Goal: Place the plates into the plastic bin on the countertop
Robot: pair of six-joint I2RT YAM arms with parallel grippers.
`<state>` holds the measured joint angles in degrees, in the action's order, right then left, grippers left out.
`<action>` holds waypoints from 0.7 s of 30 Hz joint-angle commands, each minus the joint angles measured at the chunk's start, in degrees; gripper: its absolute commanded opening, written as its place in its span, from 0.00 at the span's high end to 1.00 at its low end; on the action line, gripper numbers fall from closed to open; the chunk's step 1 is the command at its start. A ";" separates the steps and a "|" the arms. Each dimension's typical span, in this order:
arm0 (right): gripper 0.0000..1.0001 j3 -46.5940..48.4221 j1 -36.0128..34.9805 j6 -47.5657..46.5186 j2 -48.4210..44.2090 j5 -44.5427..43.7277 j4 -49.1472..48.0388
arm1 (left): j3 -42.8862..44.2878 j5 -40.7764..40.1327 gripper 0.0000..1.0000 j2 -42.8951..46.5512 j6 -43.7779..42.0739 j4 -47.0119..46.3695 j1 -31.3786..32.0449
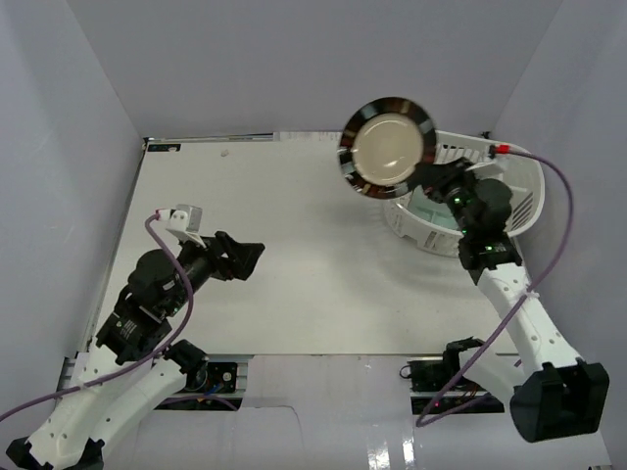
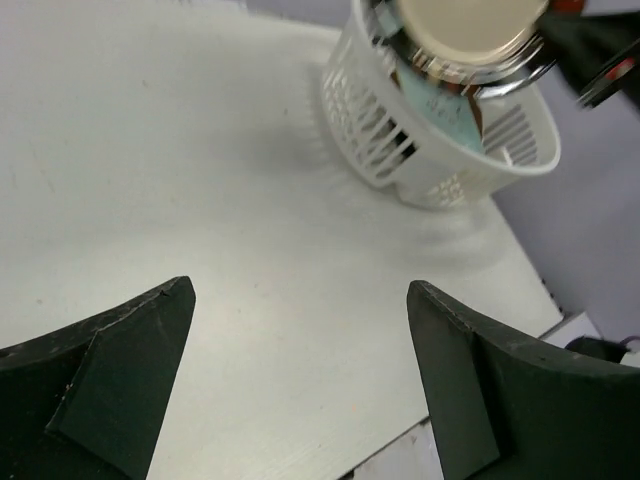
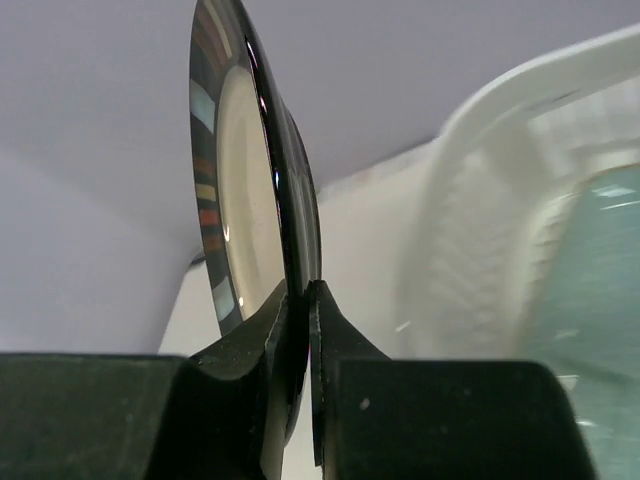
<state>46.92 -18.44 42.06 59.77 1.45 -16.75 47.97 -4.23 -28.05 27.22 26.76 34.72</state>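
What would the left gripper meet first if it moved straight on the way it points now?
Probably the bare countertop: the open left gripper points across it, slightly downward. Beyond lies the bin, a little to the right, but depth is unclear.

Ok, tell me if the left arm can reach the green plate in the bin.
Probably not: the right gripper holds the round plate over the bin, and the left gripper sits open across the table.

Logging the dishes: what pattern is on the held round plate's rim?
The round plate has a dark rim with small coloured blocks; clearest in right wrist view.
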 commanded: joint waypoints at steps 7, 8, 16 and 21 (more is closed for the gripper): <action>0.92 1.51 37.15 2.58 -1.76 19.73 4.28 | -7.36 8.71 0.02 -1.56 -1.12 -0.40 0.26; 0.92 1.69 38.55 2.67 -0.89 18.86 3.84 | -7.45 8.54 0.02 -1.57 -1.21 -0.48 0.17; 0.92 0.02 42.25 6.45 7.29 22.19 0.67 | -7.71 10.12 0.02 -2.71 -1.30 -0.13 0.17; 0.92 -2.62 42.96 7.95 9.57 22.89 -0.82 | -7.62 10.38 0.02 -3.32 -1.30 -0.13 0.26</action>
<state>43.18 23.92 45.84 70.19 19.79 -4.86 40.03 5.02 -31.09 26.46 27.35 34.72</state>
